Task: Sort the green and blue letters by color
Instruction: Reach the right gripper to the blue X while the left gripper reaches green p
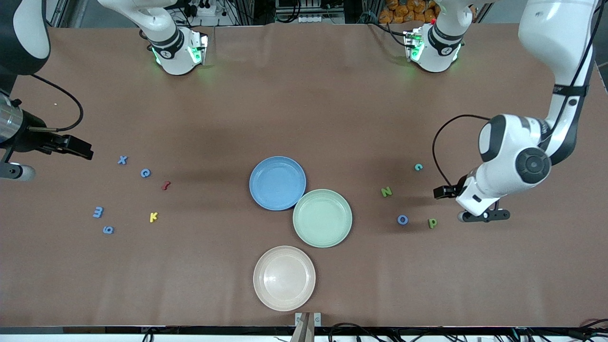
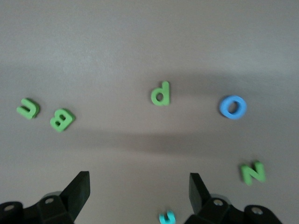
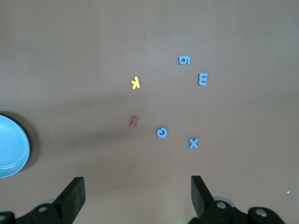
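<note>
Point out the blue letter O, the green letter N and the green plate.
blue letter O [image 1: 402, 219], front view, on its ring.
green letter N [image 1: 386, 192], front view, on its middle.
green plate [image 1: 300, 232], front view, on its rim.

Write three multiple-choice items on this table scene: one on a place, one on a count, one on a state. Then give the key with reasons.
1. Where does the blue O lie?
A. In the blue plate
B. On the table beside the green P
C. In the green plate

2. How many plates are on the table?
A. Two
B. Three
C. Four

3. How do the left gripper's jaws stand?
A. Open, holding nothing
B. Shut on the green N
C. Shut on the blue O

Key: 1 B, it sits on bare table toward the left arm's end. 2 B: blue plate, green plate and beige plate. 3 A, the left wrist view shows them apart, nothing between.
</note>
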